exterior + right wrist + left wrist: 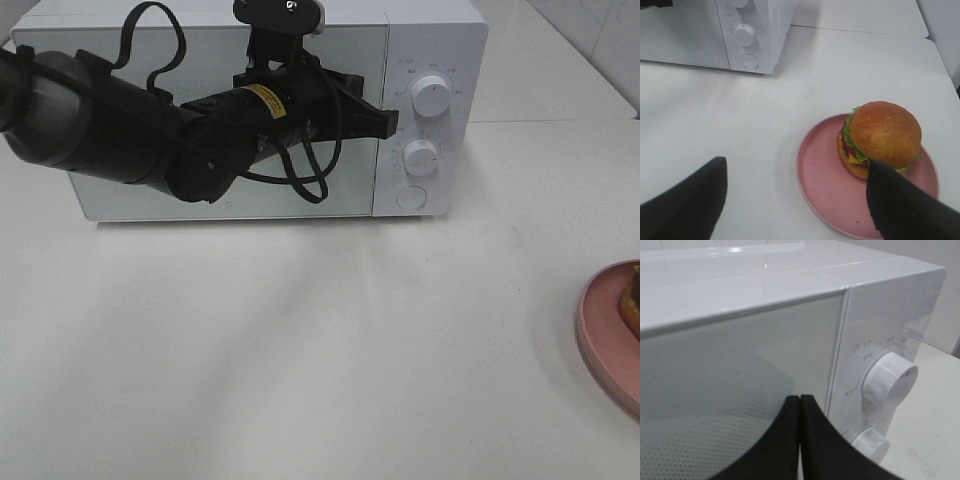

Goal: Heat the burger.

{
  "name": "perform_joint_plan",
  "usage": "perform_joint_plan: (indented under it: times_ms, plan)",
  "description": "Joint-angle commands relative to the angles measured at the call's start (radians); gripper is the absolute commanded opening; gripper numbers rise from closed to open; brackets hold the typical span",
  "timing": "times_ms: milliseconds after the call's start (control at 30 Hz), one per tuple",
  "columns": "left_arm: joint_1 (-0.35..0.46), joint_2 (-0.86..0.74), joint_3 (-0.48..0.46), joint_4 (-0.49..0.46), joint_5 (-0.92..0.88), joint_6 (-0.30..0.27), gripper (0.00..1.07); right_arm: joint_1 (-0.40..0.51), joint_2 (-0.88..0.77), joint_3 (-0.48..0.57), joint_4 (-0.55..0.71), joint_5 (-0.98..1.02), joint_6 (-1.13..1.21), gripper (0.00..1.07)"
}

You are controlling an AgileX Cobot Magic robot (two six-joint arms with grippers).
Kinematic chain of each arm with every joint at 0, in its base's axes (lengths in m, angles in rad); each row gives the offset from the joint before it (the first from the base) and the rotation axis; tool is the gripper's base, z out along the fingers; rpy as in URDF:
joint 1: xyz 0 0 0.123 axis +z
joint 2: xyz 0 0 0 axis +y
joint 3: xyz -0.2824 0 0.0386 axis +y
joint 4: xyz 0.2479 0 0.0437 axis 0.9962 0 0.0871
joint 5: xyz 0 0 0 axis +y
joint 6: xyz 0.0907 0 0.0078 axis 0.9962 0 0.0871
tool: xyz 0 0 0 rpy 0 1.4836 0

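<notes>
The burger (882, 135), with a golden-brown bun, lettuce, tomato and cheese, stands on a round pink plate (825, 175). In the exterior high view only a sliver of the burger (632, 305) and plate (608, 345) shows at the right edge. My right gripper (796, 165) is open and empty, hovering above the plate's near side, one finger (905, 210) beside the burger. The white microwave (420, 60) stands at the back with its door shut. My left gripper (800, 412) is shut and empty, tips at the door's right edge by the control panel (385, 120).
Two white knobs (431, 95) (421, 157) and a round button (411, 197) sit on the microwave's panel. The left arm (120, 130) stretches across the front of the door. White table (300, 350) lies between microwave and plate.
</notes>
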Motion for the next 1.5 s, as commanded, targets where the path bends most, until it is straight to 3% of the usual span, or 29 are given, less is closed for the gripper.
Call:
perform_joint_plan:
  times_ms: [33, 333, 600, 633, 667, 700, 733, 767, 800, 833, 867, 900, 1100, 1167, 1367, 1500]
  plan:
    - [0.04, -0.012, -0.025, -0.056, 0.0, 0.001, 0.0, -0.007, -0.027, 0.003, 0.0, -0.001, 0.0, 0.76]
    - [0.016, -0.084, -0.002, -0.04, 0.203, 0.001, 0.0, -0.007, -0.027, 0.003, 0.0, -0.001, 0.0, 0.76]
    - [-0.026, -0.2, 0.163, -0.041, 0.258, 0.001, 0.0, -0.007, -0.027, 0.003, 0.0, -0.001, 0.0, 0.76]
    - [-0.036, -0.237, 0.19, -0.042, 0.341, 0.001, 0.0, -0.007, -0.027, 0.003, 0.0, -0.001, 0.0, 0.76]
    - [-0.042, -0.262, 0.202, -0.044, 0.434, -0.002, 0.12, -0.007, -0.027, 0.003, 0.0, -0.001, 0.0, 0.76]
    - [-0.042, -0.262, 0.202, -0.044, 0.434, -0.002, 0.12, -0.007, -0.027, 0.003, 0.0, -0.001, 0.0, 0.76]
    - [-0.047, -0.273, 0.202, -0.044, 0.492, -0.002, 0.23, -0.007, -0.027, 0.003, 0.0, -0.001, 0.0, 0.76]
    - [-0.047, -0.273, 0.202, -0.044, 0.492, -0.002, 0.23, -0.007, -0.027, 0.003, 0.0, -0.001, 0.0, 0.76]
    - [-0.051, -0.291, 0.202, -0.041, 0.586, -0.001, 0.54, -0.007, -0.027, 0.003, 0.0, -0.001, 0.0, 0.76]
    - [-0.051, -0.291, 0.202, -0.041, 0.586, -0.001, 0.54, -0.007, -0.027, 0.003, 0.0, -0.001, 0.0, 0.76]
    - [-0.053, -0.306, 0.202, -0.041, 0.669, -0.003, 0.92, -0.007, -0.027, 0.003, 0.0, -0.001, 0.0, 0.76]
    - [-0.053, -0.312, 0.202, -0.043, 0.712, -0.005, 1.02, -0.007, -0.027, 0.003, 0.0, -0.001, 0.0, 0.76]
    - [-0.053, -0.335, 0.2, -0.041, 0.907, -0.002, 0.99, -0.007, -0.027, 0.003, 0.0, -0.001, 0.0, 0.76]
    - [-0.049, -0.355, 0.2, -0.034, 1.078, -0.001, 0.99, -0.007, -0.027, 0.003, 0.0, -0.001, 0.0, 0.76]
    - [-0.047, -0.375, 0.199, -0.034, 1.243, -0.002, 0.98, -0.007, -0.027, 0.003, 0.0, -0.001, 0.0, 0.76]
    - [-0.016, -0.405, 0.199, -0.025, 1.425, -0.031, 0.98, -0.007, -0.027, 0.003, 0.0, -0.001, 0.0, 0.76]
